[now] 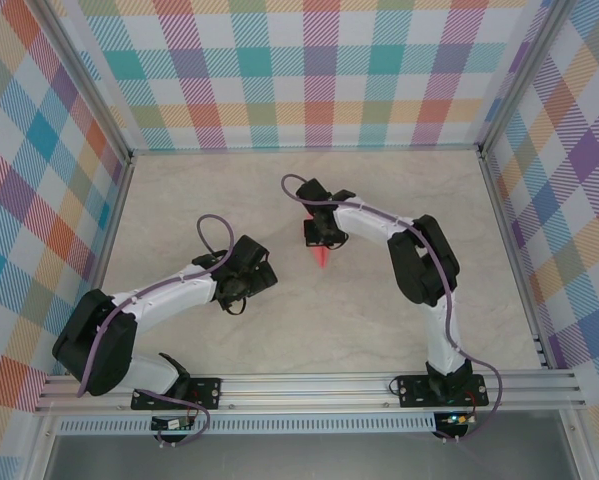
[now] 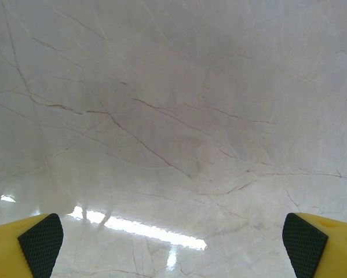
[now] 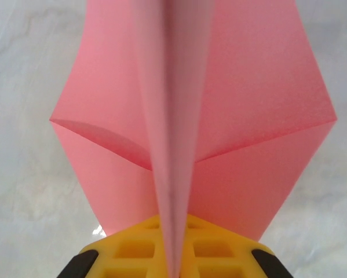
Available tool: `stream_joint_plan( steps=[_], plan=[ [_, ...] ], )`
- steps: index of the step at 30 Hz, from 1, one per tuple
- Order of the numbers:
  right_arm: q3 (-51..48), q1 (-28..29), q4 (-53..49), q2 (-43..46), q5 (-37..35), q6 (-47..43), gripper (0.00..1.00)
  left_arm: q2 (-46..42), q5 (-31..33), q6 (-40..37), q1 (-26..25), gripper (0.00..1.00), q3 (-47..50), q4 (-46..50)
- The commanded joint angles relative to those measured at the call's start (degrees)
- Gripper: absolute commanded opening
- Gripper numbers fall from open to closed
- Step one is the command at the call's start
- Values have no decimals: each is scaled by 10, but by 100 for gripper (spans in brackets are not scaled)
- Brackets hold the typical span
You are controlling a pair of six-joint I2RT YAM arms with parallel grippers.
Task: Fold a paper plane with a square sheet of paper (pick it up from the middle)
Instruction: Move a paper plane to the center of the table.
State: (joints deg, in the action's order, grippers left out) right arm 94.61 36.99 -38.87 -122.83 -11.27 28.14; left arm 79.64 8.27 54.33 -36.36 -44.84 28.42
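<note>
The paper plane (image 3: 248, 116) is salmon-pink, with a pale central ridge and wings spread to both sides. My right gripper (image 3: 174, 255) is shut on that ridge, its yellow fingers pressed together around it. From above, the plane's pointed tip (image 1: 321, 256) pokes out below the right gripper (image 1: 323, 237) near the middle of the table. The left gripper (image 2: 173, 243) is open wide over bare marble, with its black-padded yellow fingers (image 2: 40, 243) at the view's bottom corners and nothing between them. Seen from above, the left gripper (image 1: 241, 290) sits to the left of the plane, apart from it.
The pale marble-patterned table top (image 1: 379, 330) is ringed by checked walls on three sides, with aluminium posts at the corners (image 1: 129, 155). An aluminium rail (image 1: 319, 385) carrying both arm bases runs along the near edge.
</note>
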Motion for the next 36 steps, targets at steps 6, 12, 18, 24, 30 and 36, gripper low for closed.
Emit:
stream_joint_plan(
  steps=[6, 12, 18, 24, 30, 36],
  plan=[
    [66, -16, -37, -57, 22, -29, 11, -12, 5, -7, 6, 100, -7, 13],
    [82, -20, -47, -77, 26, -14, 17, -10, 8, -9, 7, 100, -12, 18],
    [105, -20, -74, -35, 30, -1, 30, -22, 37, -33, 18, 100, -42, 43],
    [86, -21, -75, 91, 12, 8, 57, -27, 97, -102, 57, 100, -123, 88],
    [-34, -49, -14, 248, -104, 8, 84, -31, 180, -198, 106, 100, -169, 95],
    [-238, -123, 99, 402, -222, -17, 100, -71, 274, -292, 157, 99, -111, -14]
  ],
)
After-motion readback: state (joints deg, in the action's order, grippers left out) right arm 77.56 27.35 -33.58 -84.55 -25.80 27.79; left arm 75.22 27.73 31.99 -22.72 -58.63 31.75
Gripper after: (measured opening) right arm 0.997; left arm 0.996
